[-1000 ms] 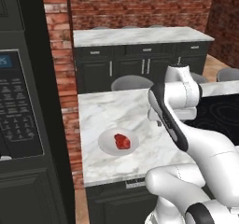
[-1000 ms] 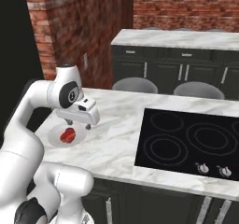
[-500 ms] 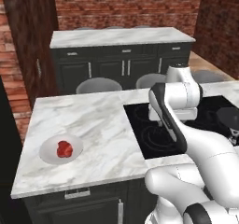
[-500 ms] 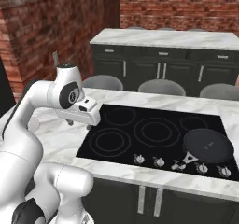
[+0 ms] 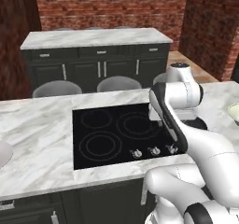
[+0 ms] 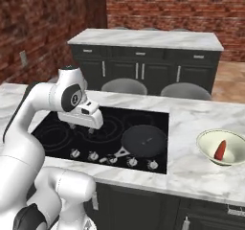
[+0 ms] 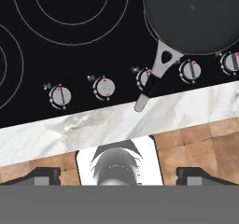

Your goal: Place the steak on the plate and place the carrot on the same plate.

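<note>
While the tool [image 6: 81, 127] hangs spread and empty over the cooktop [image 6: 103, 133], the carrot [image 6: 220, 150] lies in the bowl [image 6: 208, 153].

No readable text, no brand marks, no numbers on any surface, cooktop knobs [image 7: 105, 87] carry small red pointer marks only, tiny symbols beside them too small to make out
</note>
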